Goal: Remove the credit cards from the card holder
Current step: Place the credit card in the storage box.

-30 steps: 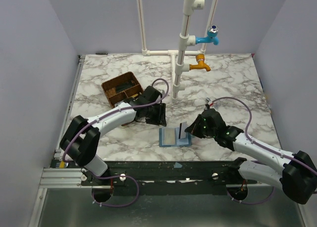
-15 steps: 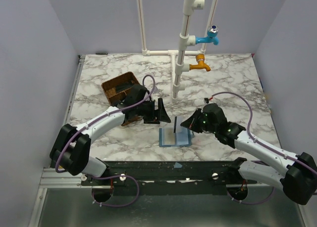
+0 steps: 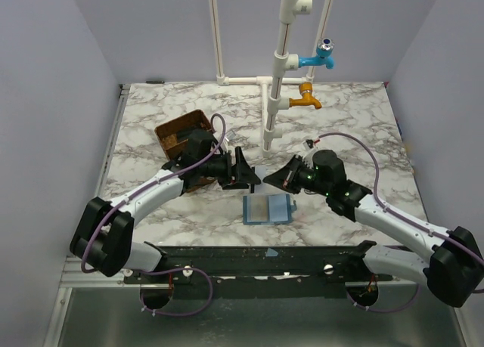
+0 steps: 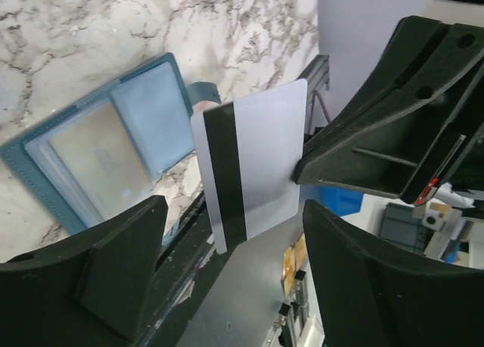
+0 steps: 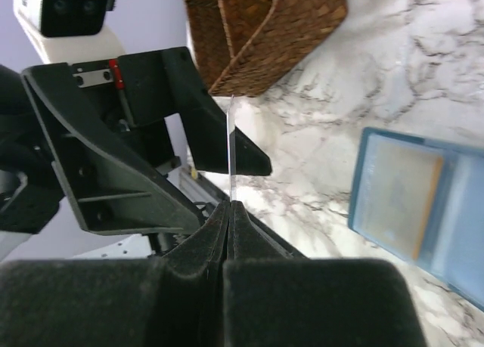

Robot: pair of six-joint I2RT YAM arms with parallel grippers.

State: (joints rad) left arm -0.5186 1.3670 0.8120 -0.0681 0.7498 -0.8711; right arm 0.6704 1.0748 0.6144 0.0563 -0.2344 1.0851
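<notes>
Top external view, from the left: the brown tray [image 3: 172, 128] sits at the back, half hidden under my left arm, and I cannot tell what it holds. My left claw [image 3: 248, 176] stands wide and grips nothing. In its wrist view the lifted card [image 4: 257, 158] shows between its fingers, so I judge it is placed to receive that card. My right claw [image 3: 285, 178] pinches the card by one edge, upright in the air between the two claws, clear of the table. Below them the blue card holder [image 3: 283, 208] lies open and flat near the front edge. One pocket seems to hold another pale card [image 4: 94, 154].
</notes>
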